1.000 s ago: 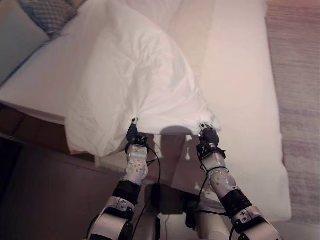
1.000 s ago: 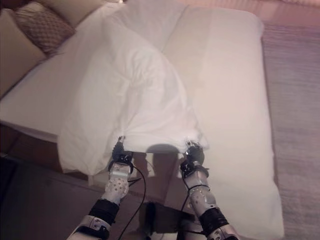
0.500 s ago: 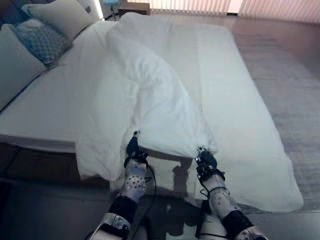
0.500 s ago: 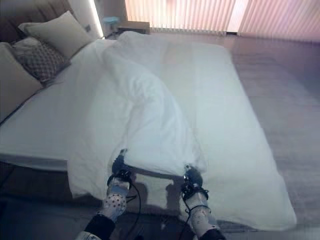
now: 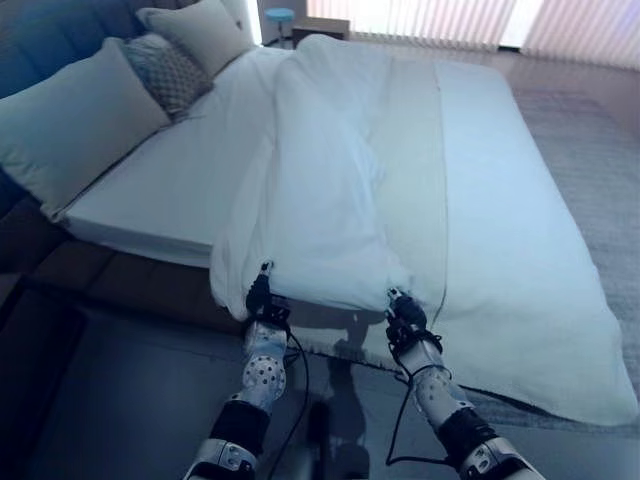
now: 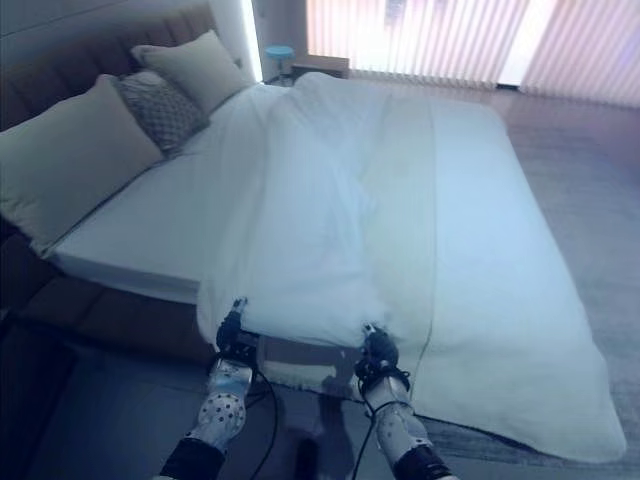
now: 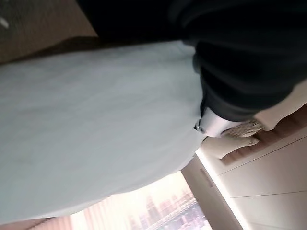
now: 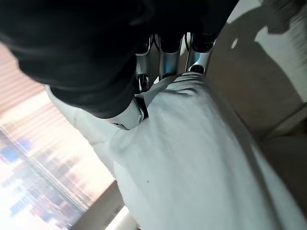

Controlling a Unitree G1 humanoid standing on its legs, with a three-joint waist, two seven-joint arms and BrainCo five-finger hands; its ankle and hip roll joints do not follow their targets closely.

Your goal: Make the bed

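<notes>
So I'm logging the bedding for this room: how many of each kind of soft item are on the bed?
Plain pillows: 2
Patterned cushions: 1
White duvets: 1, its folded-over edge pinched by the left hand and the right hand
Total: 4

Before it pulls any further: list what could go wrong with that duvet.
Both the left hand and right hand pinch only the duvet edge, so a hard tug could slip it free. The duvet is bunched mid-bed, baring the mattress by the pillows; pulling footward may widen that.
</notes>
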